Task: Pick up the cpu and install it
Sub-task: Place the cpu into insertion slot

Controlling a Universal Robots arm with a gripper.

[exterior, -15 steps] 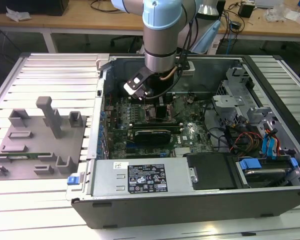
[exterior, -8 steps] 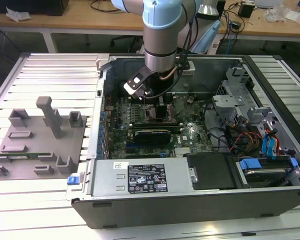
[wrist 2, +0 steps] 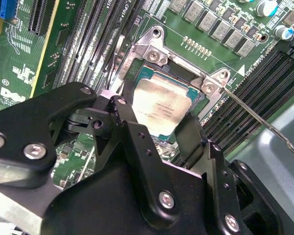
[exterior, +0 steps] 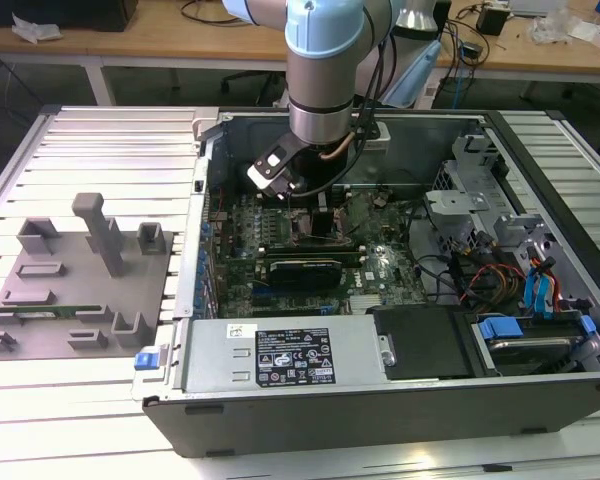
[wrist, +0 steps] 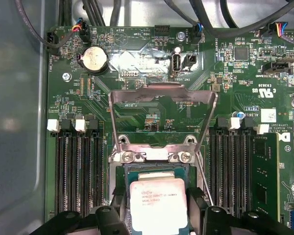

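The pick-up was judged to be done; the cpu was found in both wrist views at the open socket on the motherboard, inside the computer case, well apart from the grey tray that lay on the slatted surface at the exterior view's left.

The end effector was closed on the cpu, the chip being clamped between its fingers at two opposite edges; in the exterior view the arm was seen lowered into the case over the board.

The cpu was squared up within the socket's frame; whether it was fully seated or held just above the contacts could not be told.

The installation was judged unfinished; the load plate was seen swung up and open behind the chip, and the thin retention lever was seen standing free beside the socket, not latched; the cpu had not been released.

A green memory stick was seen lying in the tray.
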